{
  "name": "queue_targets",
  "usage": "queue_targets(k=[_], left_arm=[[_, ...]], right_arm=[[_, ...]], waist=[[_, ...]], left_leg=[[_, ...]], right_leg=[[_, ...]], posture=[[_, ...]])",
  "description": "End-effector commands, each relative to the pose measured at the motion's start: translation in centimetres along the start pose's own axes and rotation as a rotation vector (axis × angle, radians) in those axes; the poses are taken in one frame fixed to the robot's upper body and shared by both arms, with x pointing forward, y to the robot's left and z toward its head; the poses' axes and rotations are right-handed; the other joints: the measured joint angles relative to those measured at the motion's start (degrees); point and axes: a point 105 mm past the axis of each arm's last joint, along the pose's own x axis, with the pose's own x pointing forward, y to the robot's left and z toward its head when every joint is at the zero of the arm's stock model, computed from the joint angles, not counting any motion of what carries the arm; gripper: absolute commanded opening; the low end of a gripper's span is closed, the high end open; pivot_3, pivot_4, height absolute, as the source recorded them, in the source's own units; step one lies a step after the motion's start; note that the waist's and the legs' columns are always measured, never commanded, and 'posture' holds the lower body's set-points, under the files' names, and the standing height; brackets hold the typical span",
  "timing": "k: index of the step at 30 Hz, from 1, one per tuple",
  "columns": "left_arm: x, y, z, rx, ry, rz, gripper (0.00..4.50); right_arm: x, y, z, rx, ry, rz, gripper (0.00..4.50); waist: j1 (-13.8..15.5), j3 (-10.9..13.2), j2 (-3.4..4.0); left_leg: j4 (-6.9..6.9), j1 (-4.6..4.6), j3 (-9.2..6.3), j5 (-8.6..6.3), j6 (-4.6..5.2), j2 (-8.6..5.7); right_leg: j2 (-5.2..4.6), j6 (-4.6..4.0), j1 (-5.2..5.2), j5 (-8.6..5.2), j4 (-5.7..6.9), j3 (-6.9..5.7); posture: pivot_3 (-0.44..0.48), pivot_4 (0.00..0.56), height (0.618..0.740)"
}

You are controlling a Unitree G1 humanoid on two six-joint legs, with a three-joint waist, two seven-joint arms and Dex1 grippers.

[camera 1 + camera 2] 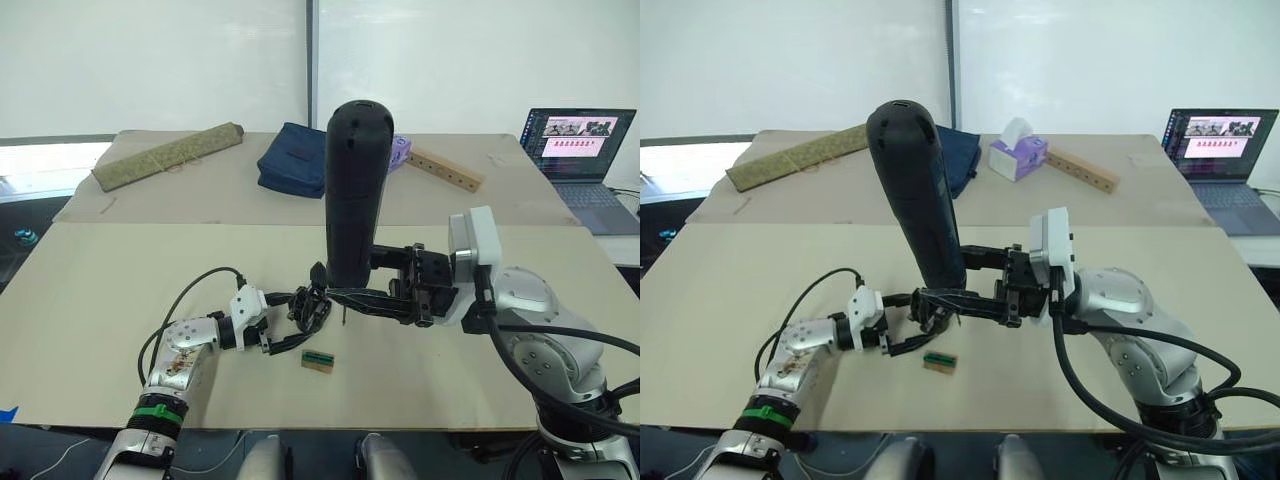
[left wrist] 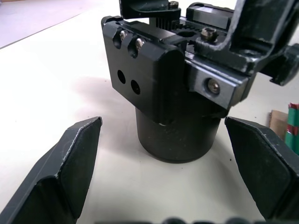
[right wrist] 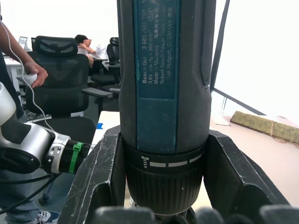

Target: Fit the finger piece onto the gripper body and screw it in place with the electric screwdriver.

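The electric screwdriver (image 1: 355, 180) stands nearly upright over the middle of the table, with my right gripper (image 1: 347, 291) shut around its lower collar (image 3: 161, 168). Its thin bit (image 1: 343, 318) points down beside the gripper body (image 1: 312, 306). The body is a black chunky mechanism on a round base (image 2: 180, 135), resting on the table. My left gripper (image 1: 297, 322) is open, and its fingers (image 2: 70, 168) stand on either side of the base without touching it. I cannot tell the finger piece apart from the black parts on top of the body.
A small green-and-tan block (image 1: 317, 360) lies just in front of the body. At the back of the table are a rolled mat (image 1: 168, 155), a folded navy cloth (image 1: 293, 160), a tissue box (image 1: 1017, 155), a wooden strip with holes (image 1: 445, 170) and a laptop (image 1: 580, 140). A person's hand (image 3: 32, 70) and office chairs show beyond the table.
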Motion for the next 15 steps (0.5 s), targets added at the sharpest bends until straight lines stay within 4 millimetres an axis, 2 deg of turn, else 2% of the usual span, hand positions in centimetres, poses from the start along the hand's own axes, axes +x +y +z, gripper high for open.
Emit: queue_targets(k=[1,10,15], left_arm=[[1.32,-1.90,-0.78,-0.028,0.021,-0.069,4.45],[2.04,-1.80,-0.67,-0.042,0.019,-0.054,4.45],[1.92,-1.93,-1.57,-0.079,0.043,-0.057,4.45]], right_arm=[[0.28,0.54,1.60,-0.050,-0.051,0.030,1.90],[0.54,0.51,1.57,-0.051,-0.055,0.038,1.90],[0.63,0.54,1.61,-0.056,-0.057,0.043,1.90]], waist=[[0.18,0.00,0.00],[0.62,0.00,0.00],[0.69,-0.01,0.01]], left_leg=[[0.00,0.00,0.00,0.00,0.00,-0.01],[0.00,0.00,0.02,0.00,0.00,-0.04],[0.01,0.00,0.02,0.00,0.00,-0.04]], right_leg=[[-0.01,0.00,0.00,0.00,0.00,0.00],[-0.01,0.00,0.01,0.00,-0.02,0.00],[-0.01,0.00,0.02,0.00,-0.02,0.00]], posture=[[0.000,0.150,0.740],[0.000,0.150,0.740],[0.000,0.150,0.740]])
